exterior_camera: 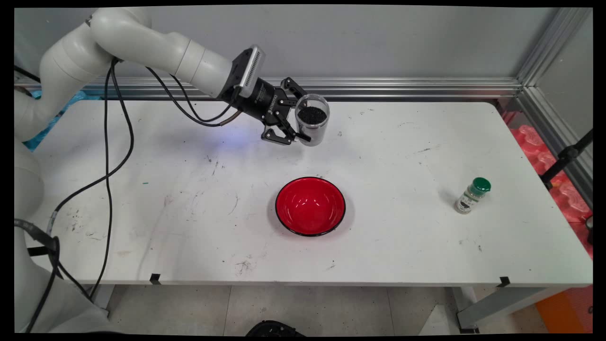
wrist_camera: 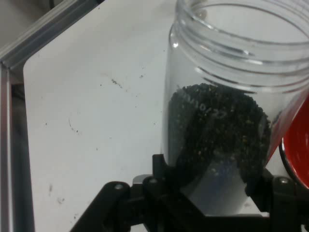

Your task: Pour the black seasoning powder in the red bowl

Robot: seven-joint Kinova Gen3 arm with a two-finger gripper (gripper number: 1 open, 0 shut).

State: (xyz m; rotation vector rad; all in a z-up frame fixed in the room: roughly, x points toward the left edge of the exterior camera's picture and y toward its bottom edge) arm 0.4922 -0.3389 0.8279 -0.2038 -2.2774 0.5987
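My gripper [exterior_camera: 303, 124] is shut on a clear, lidless plastic jar [exterior_camera: 312, 119] partly filled with black grains, held above the table behind the red bowl. The jar leans a little, its open mouth turned up. In the hand view the jar [wrist_camera: 231, 121] fills the middle between the fingers [wrist_camera: 161, 169], with the black grains piled in its lower part. A red bowl [exterior_camera: 310, 206] with a black rim sits on the white table in front of the gripper; its edge [wrist_camera: 298, 145] shows at the right of the hand view.
A small spice bottle [exterior_camera: 471, 195] with a green cap stands at the table's right side. An aluminium rail [exterior_camera: 402, 87] runs along the wall behind the table. Black cables [exterior_camera: 111, 156] hang from the arm on the left.
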